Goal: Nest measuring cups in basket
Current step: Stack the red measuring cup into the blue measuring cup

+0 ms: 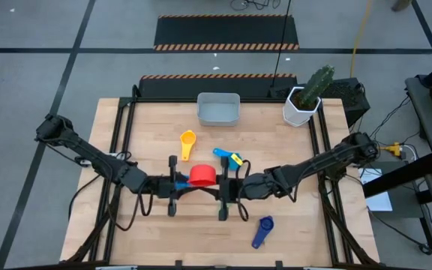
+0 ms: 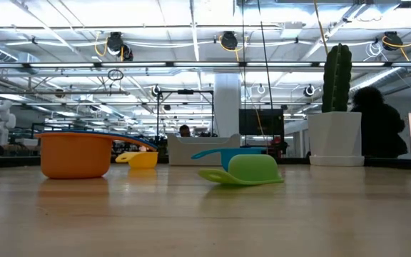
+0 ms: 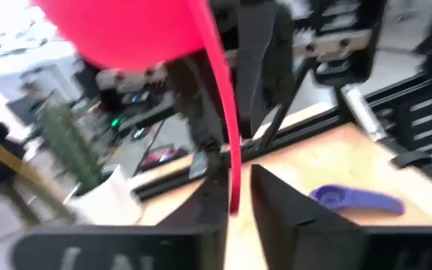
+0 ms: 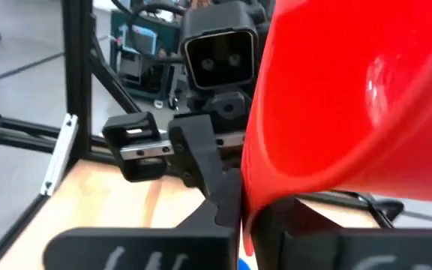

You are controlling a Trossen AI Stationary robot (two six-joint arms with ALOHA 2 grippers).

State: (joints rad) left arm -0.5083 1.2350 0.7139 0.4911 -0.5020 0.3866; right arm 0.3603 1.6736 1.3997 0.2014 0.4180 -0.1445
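A red cup [image 1: 202,175] sits at the centre of the overhead frame, held off the table between the two grippers. The left gripper [image 1: 175,184] comes in from the left and pinches the cup's thin handle; in the left wrist view that handle [image 3: 231,161] runs down between its narrowly closed fingers [image 3: 276,202]. The right gripper [image 1: 224,187] meets it from the right, and its wrist view shows its fingers closed on the cup's rim [image 4: 247,206], the red bowl filling the upper right of that frame. Just above and left of the red cup lies an orange cup [image 1: 187,143]; just above and right, a light blue cup [image 1: 222,154]. A dark blue cup [image 1: 262,230] lies well apart at lower right. The basket [image 1: 218,109] stands at the table's top centre, with nothing visible inside it. A white pot with a cactus [image 1: 307,99] stands to its right. The low view also shows a green cup [image 2: 245,170] upside down at centre frame.
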